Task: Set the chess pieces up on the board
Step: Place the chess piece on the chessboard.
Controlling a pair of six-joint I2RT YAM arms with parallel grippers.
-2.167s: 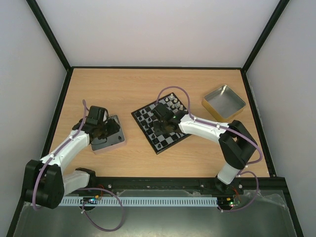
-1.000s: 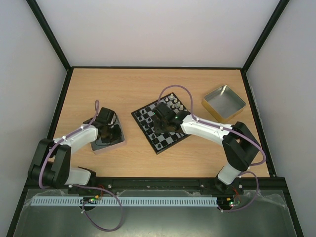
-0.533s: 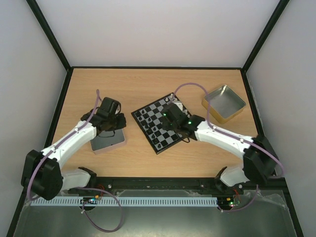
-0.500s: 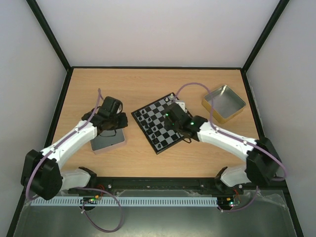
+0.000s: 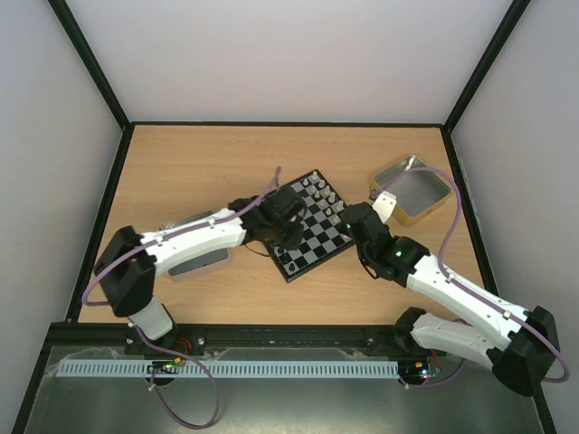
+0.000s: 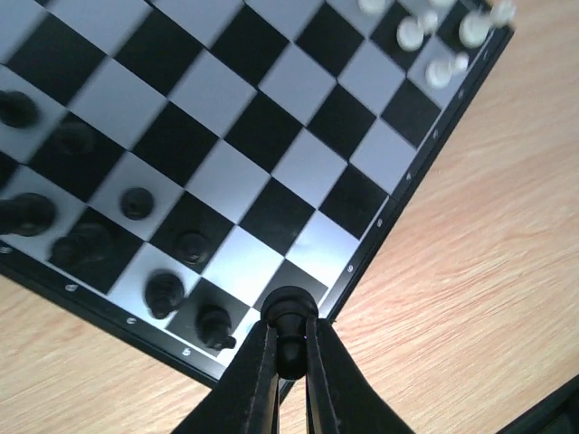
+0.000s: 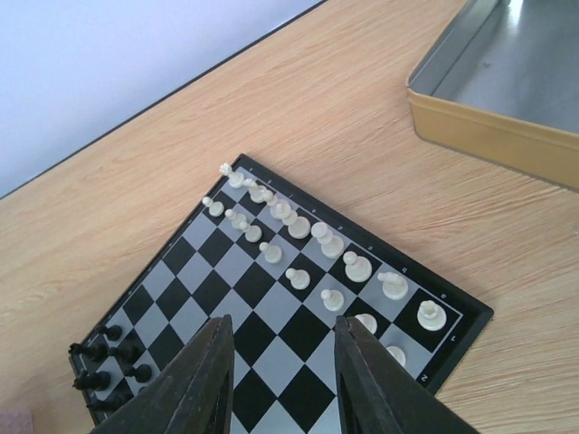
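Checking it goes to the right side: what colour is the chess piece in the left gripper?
Black. The chess piece shows best in the left wrist view.

Spread right gripper (image 7: pixel 282 322) above the board (image 7: pixel 237 265)

from above, the left arm (image 5: pixel 194 237) covers the board (image 5: pixel 317 237) at its 9 o'clock corner. in the left wrist view the board runs off the top and left edges, and the white pieces (image 6: pixel 434 41) at 1 o'clock are blurred. the fingers (image 6: pixel 249 380) hide the lower half of the black piece (image 6: pixel 289 307) in the left end effector (image 6: pixel 290 339), so we cannot tell its kind. in the right wrist view the tin (image 7: pixel 488 136) at 2 o'clock is cut off.
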